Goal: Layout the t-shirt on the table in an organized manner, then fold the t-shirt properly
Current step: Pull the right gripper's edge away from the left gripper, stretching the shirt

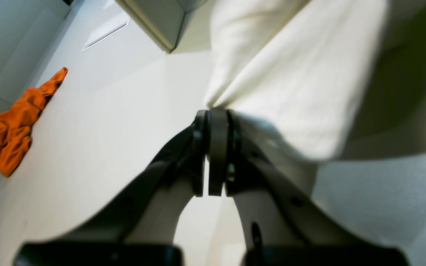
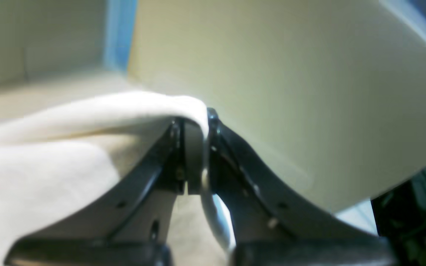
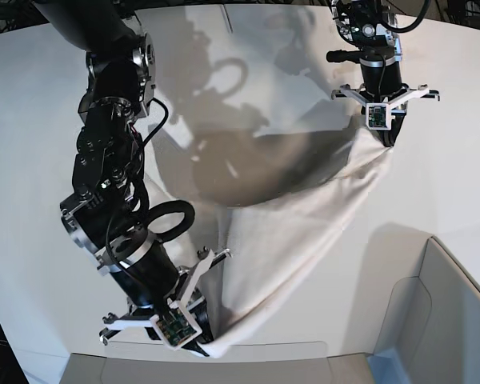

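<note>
The white t-shirt (image 3: 304, 232) stretches as a long sagging band between my two grippers above the white table (image 3: 432, 184), casting a dark shadow on it. My left gripper (image 3: 384, 138) at the far right is shut on one end of the t-shirt (image 1: 290, 74); the left wrist view shows the left gripper's (image 1: 217, 112) jaws pressed together on fabric. My right gripper (image 3: 202, 342) near the front edge is shut on the other end, with the t-shirt (image 2: 50, 155) draped over the right gripper (image 2: 194, 114). No print shows.
A grey-white bin (image 3: 440, 320) stands at the near right corner, and a bin corner (image 1: 157, 22) shows in the left wrist view. An orange cloth (image 1: 11, 129) lies crumpled at the table's (image 1: 105, 111) edge. The right arm's black body rises along the left side.
</note>
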